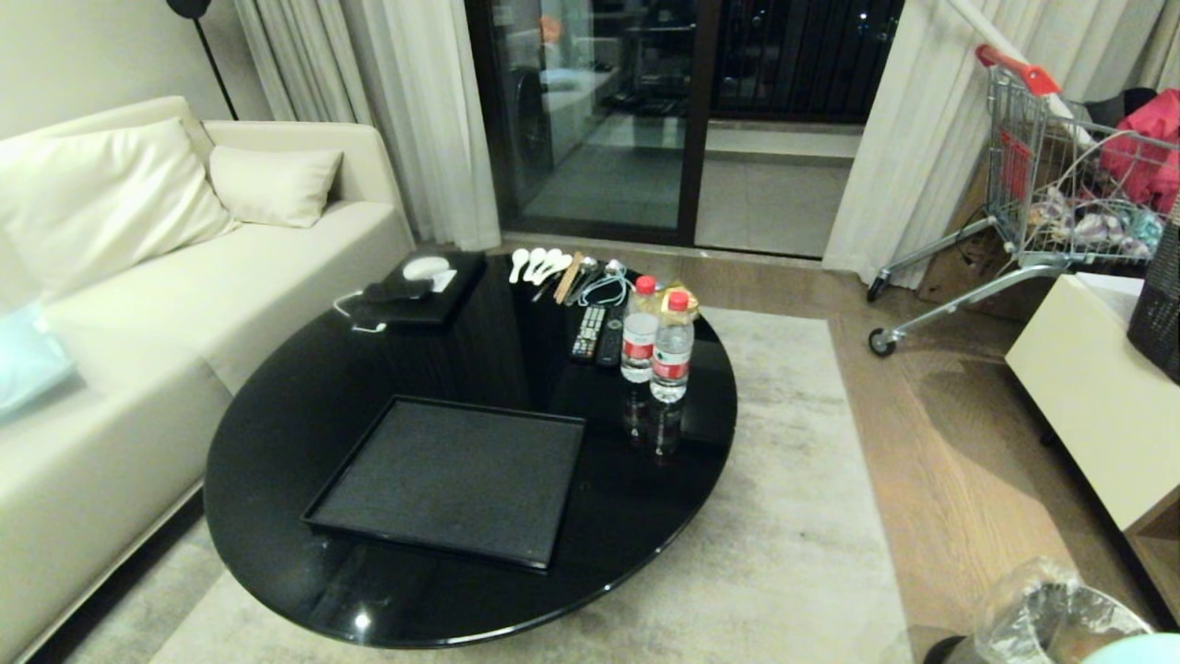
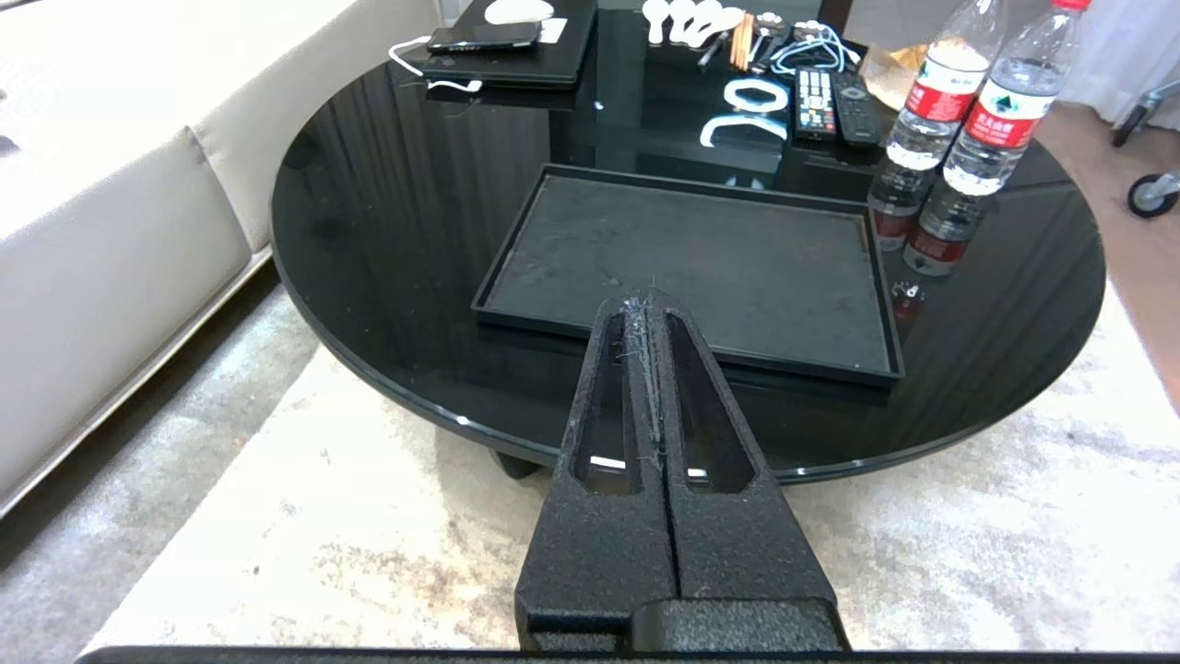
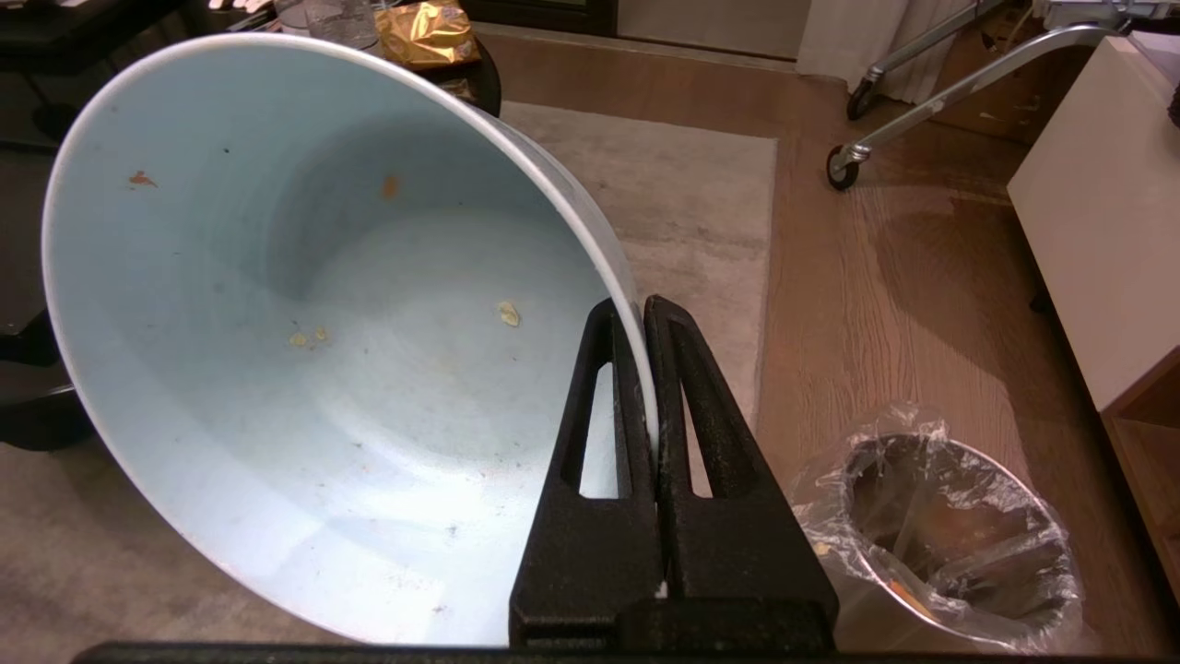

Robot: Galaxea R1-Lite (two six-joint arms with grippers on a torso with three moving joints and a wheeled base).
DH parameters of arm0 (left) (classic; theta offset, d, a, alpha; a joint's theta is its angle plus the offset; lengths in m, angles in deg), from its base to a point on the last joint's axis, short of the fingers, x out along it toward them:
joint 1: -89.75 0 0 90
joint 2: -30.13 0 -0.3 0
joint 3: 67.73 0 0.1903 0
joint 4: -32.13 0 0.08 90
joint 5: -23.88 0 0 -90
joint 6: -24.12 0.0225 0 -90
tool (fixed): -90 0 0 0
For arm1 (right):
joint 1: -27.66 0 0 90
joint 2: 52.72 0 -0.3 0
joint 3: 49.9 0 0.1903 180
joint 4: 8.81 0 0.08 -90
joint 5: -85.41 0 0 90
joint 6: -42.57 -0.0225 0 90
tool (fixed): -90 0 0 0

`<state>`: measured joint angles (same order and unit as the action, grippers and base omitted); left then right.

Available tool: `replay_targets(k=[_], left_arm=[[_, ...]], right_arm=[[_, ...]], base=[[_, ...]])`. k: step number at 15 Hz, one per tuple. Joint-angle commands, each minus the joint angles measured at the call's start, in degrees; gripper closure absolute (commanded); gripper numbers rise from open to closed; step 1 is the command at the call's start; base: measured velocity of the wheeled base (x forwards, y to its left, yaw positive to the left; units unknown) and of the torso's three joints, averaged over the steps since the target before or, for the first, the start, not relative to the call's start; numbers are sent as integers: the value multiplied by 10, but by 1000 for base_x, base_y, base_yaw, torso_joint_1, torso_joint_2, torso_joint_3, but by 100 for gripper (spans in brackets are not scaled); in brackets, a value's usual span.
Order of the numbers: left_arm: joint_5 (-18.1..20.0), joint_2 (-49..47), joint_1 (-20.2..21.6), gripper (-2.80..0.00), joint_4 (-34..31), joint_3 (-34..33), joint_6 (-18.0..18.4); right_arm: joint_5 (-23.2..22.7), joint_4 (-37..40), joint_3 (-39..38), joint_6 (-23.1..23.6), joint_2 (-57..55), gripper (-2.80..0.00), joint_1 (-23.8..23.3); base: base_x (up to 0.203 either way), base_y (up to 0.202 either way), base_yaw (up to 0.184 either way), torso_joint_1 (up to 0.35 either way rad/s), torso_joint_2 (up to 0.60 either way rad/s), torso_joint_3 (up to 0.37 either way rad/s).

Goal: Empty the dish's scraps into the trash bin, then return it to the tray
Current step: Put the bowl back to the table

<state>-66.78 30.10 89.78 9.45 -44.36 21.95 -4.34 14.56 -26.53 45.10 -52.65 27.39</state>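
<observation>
Pinched in my right tool (image 3: 645,309) is the bowl's (image 3: 304,369) rim, the bowl tipped on its side with only a few crumbs (image 3: 508,314) stuck inside. Just beside that tool, lower down, stands the lined bin (image 3: 940,544) on the floor. My left tool (image 2: 650,304), pressed together, points at the bare tray (image 2: 701,258) on the surface (image 2: 396,231).

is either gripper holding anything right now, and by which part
The right gripper holds the dish by its rim, jaws pinching the wall. The left gripper holds nothing.
</observation>
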Motion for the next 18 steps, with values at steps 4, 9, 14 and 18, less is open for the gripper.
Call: replay_targets(k=[4,9,14,18], left_arm=[[0,0,1,0,0,0,0],[0,0,1,0,0,0,0],[0,0,0,0,0,0,0],[0,0,1,0,0,0,0]], right_arm=[[0,0,0,0,-1,0,0],[0,-1,0,-1,-1,0,0],[0,-1,0,-1,-1,0,0],[0,-1,0,-1,-1,0,0]], base=[[0,0,0,0,0,0],[0,0,0,0,0,0],[0,0,0,0,0,0],[0,0,0,0,0,0]])
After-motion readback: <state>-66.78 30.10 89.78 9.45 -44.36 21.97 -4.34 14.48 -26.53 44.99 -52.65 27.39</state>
